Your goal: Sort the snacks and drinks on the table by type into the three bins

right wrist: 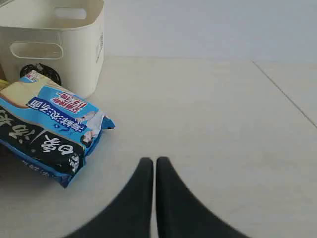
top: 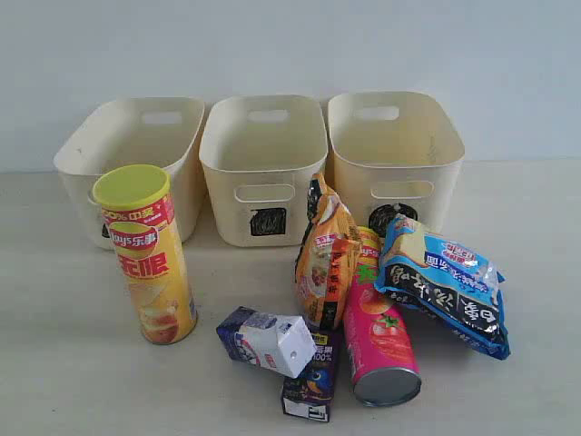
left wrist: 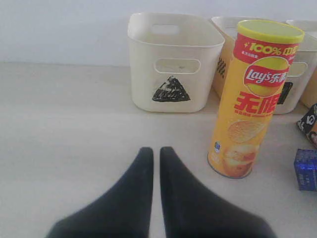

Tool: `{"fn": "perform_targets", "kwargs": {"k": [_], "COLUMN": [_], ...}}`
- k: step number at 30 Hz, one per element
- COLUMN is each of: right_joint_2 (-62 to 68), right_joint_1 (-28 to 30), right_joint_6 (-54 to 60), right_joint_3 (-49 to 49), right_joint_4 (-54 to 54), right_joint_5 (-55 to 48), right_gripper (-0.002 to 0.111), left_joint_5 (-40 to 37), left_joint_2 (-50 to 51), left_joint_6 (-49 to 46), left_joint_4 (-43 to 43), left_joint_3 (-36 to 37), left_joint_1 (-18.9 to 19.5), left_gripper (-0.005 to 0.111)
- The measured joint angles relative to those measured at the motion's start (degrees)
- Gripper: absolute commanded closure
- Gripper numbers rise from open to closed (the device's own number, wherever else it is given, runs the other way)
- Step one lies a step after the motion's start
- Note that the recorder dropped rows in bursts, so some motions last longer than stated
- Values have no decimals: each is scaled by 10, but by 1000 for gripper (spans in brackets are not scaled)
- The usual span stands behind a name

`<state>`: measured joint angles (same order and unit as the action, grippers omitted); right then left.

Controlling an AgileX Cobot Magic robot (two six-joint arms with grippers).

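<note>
Two robot arms are waiting at the outset of a sorting job, with nothing yet in the tubs. The left claw (left wrist: 155, 151) is hovering closed and empty well above the table, its dark fingertips pressed together. Ahead of it and a little to one side, a tall yellow Lay's chip can with a lime lid (left wrist: 255, 99) is standing upright. Farther ahead, the cream plastic tub marked with a black triangle (left wrist: 148, 74) is sitting empty.

The right claw (right wrist: 151, 161) is likewise closed on nothing. A crinkly blue-black foil bag (right wrist: 44, 134) is lying near it, ahead and off to one side, with the circle-marked cream tub (right wrist: 84, 54) beyond. Between the two arms, an orange foil bag (top: 325, 259), a toppled pink-red chip can (top: 381, 341), a purple-and-white gable-top carton (top: 268, 341) and a dark purple juice box (top: 309, 386) are crowding together before the square-marked tub (top: 227, 191).

The first pick is probably pending. The next move looks to call for opening the left claw wide and advancing around the upright can.
</note>
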<state>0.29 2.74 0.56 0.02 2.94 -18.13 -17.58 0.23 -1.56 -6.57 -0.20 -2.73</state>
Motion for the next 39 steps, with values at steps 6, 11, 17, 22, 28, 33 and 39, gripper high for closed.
{"fn": "perform_targets", "kwargs": {"k": [6, 11, 17, 22, 28, 33, 39], "right_joint_2": [0, 0, 0, 46, 170, 282, 390], "right_joint_1": [0, 0, 0, 0, 0, 0, 0], "right_joint_6": [48, 9, -97, -109, -102, -101, -94], "right_joint_3": [0, 0, 0, -53, -172, -239, -250], "right_joint_4": [-10, -65, -102, -105, -94, -63, -57], "right_joint_5": [93, 170, 284, 305, 318, 362, 381], "right_gripper": [108, 108, 108, 108, 108, 108, 108], "left_joint_5": [0, 0, 0, 0, 0, 0, 0], "left_joint_2": [0, 0, 0, 0, 0, 0, 0], "left_joint_6": [0, 0, 0, 0, 0, 0, 0], "left_joint_4": [0, 0, 0, 0, 0, 0, 0], "left_joint_3": [0, 0, 0, 0, 0, 0, 0], "left_joint_1": [0, 0, 0, 0, 0, 0, 0], "left_gripper": [102, 102, 102, 102, 102, 102, 102]}}
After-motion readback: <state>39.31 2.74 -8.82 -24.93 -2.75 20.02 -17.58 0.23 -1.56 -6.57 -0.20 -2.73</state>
